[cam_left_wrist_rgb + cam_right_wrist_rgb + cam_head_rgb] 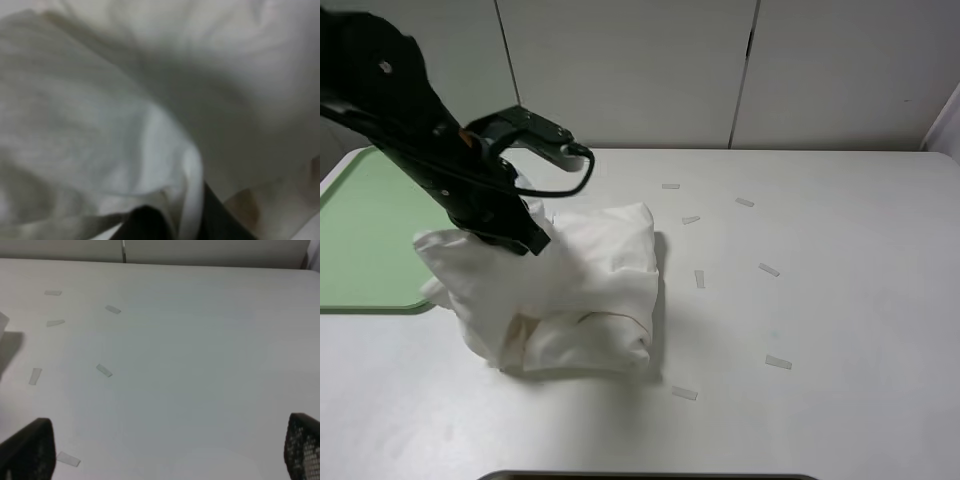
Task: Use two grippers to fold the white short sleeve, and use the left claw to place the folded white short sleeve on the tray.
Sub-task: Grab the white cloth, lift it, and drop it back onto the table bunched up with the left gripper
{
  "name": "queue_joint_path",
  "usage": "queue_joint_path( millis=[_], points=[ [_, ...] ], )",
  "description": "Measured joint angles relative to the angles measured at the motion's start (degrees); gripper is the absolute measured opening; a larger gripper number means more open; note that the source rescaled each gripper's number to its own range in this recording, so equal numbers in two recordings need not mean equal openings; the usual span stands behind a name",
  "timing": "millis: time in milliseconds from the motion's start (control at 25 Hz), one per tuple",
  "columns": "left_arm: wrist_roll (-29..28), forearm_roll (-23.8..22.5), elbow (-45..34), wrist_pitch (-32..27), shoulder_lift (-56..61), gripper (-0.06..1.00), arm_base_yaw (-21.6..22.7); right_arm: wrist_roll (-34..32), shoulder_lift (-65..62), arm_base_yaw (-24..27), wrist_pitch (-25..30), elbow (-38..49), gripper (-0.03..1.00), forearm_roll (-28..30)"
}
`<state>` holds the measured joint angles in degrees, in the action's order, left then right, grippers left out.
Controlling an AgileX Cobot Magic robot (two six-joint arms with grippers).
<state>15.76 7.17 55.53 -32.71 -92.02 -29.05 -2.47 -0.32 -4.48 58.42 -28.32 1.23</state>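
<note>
Transfer away from the tray toward mid-table looks like the step in hand. The white short sleeve (590, 290) is bunched into a thick, rough bundle at centre-left of the exterior view. It looks folded, though none too neatly. Most of it lies on the tabletop (840, 300), and its upper left part is drawn up into a peak at the end of the black arm.

The left claw (525, 238) reaches in from the upper left and is sunk into that raised cloth. In the left wrist view white fabric fills nearly everything, and the dark jaws at the lower edge appear to pinch a fold of it. The tray (365, 230) lies at the left edge of the exterior view. The bundle's left corner just reaches over the tray's near right corner, while the bulk sits beside it.

The right gripper (165, 450) shows only in its own wrist view. Its jaws are spread wide with nothing between them, over bare tabletop dotted with tape strips (104, 370), so it seems out of the work.

By my judgement the next move calls for drawing the bundle clear of the tray and bringing it right. The cloth needs a firm enough hold that the loose lower folds neither drag open nor catch on the tray's rim.
</note>
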Motion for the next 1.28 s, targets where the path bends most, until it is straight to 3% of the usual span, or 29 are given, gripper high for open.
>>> queue_joint_path(
  millis=[200,320,520,680,720,1120,1200,1280],
  points=[
    [0.4,0.4,0.0,2.9,-4.5,0.02,-4.8,0.0,0.0,0.0,0.0,0.0,1.0,0.0],
    [0.5,0.6,0.0,8.8,-7.9,0.02,-9.1,0.0,0.0,0.0,0.0,0.0,1.0,0.0],
    [0.5,0.6,0.0,14.5,-8.7,0.02,-11.0,0.0,0.0,0.0,0.0,0.0,1.0,0.0],
    [-2.1,0.6,0.0,29.2,-9.1,0.02,-11.7,0.0,0.0,0.0,0.0,0.0,1.0,0.0],
    [-2.2,0.6,0.0,30.5,-9.4,0.02,-11.7,0.0,0.0,0.0,0.0,0.0,1.0,0.0],
    [-2.5,0.6,0.0,32.7,-13.1,0.04,-11.7,0.0,0.0,0.0,0.0,0.0,1.0,0.0],
    [-2.5,0.6,0.0,33.4,-13.2,0.13,-11.7,0.0,0.0,0.0,0.0,0.0,1.0,0.0],
    [-2.5,0.6,0.0,34.1,-13.2,0.34,-11.7,0.0,0.0,0.0,0.0,0.0,1.0,0.0]
  ],
)
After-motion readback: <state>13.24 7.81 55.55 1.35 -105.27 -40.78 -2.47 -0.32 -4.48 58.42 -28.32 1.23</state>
